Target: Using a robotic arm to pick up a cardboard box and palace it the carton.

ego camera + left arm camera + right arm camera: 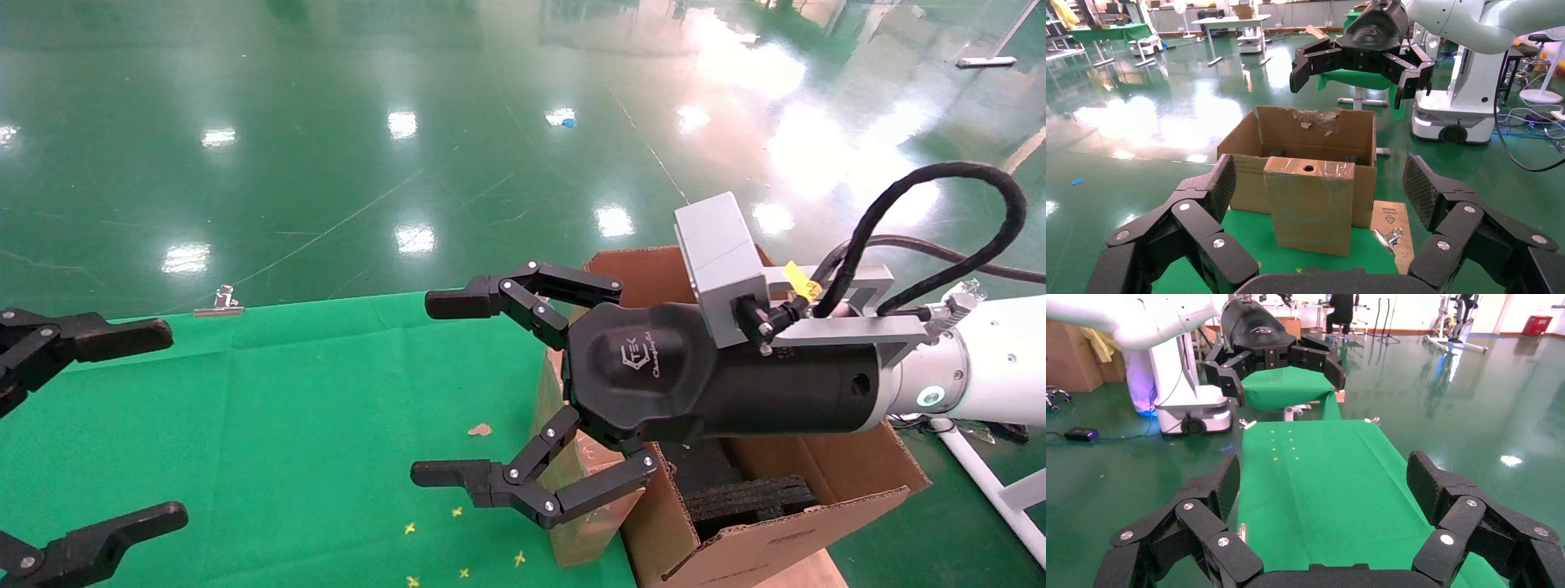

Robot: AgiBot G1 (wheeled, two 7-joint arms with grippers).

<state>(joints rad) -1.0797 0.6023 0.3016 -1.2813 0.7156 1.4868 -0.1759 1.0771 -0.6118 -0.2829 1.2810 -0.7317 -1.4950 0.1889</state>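
Observation:
The cardboard box (1310, 205), slim, brown and tape-wrapped with a round hole in its top side, stands upright on the green cloth against the carton (1315, 131). In the head view the box (584, 543) is mostly hidden behind my right gripper. The carton (850, 469) stands open at the cloth's right end, with a torn flap and black foam (752, 498) inside. The robotic arm on the right hovers over the carton, its gripper (441, 388) open and empty. My left gripper (139, 429) is open and empty at the far left, facing the box (1319, 184).
A metal binder clip (219, 304) lies at the cloth's far edge and another (1389, 236) beside the carton. A small cardboard scrap (480, 429) and yellow marks (458, 543) lie on the cloth (1321, 478). Glossy green floor surrounds the table.

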